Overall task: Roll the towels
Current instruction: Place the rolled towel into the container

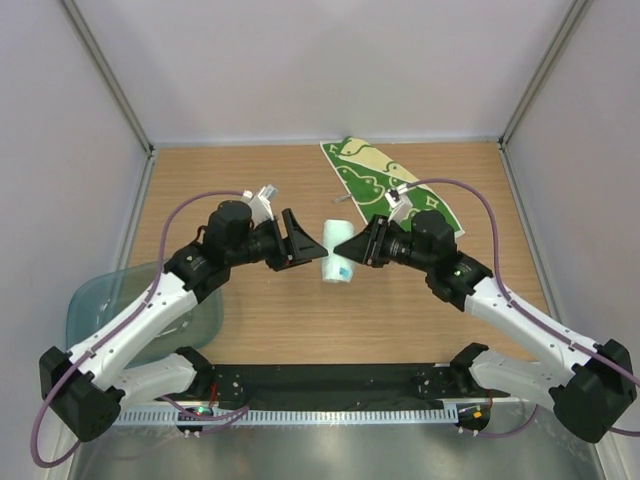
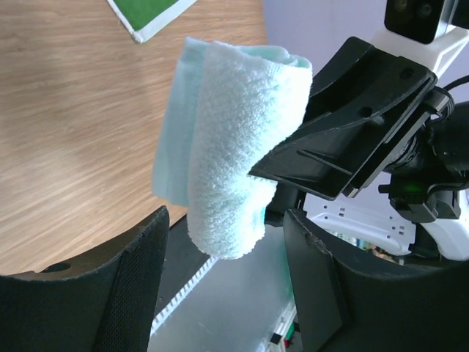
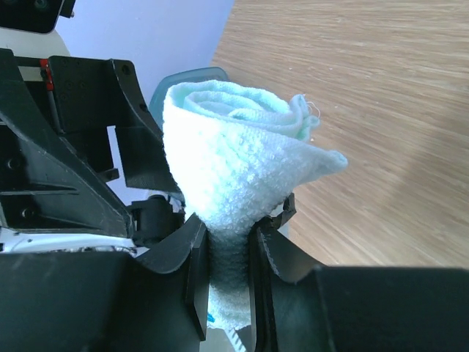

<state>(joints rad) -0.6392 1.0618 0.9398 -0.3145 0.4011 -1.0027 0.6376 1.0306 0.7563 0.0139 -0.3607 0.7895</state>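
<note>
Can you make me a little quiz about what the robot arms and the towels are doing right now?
1. True or false: the green cloth with cream patches and white doodles lies flat on the wooden table.
2. What does the right claw pinch? A the green cloth; B the rolled pale mint-blue terry towel; C nothing.
3. Fill in: the left claw, beside that roll, is ___.
Key: 1 true; 2 B; 3 open.

mint towel: plain pale mint-blue | green towel: cream patches, white outline doodles | bin: translucent teal-grey
</note>
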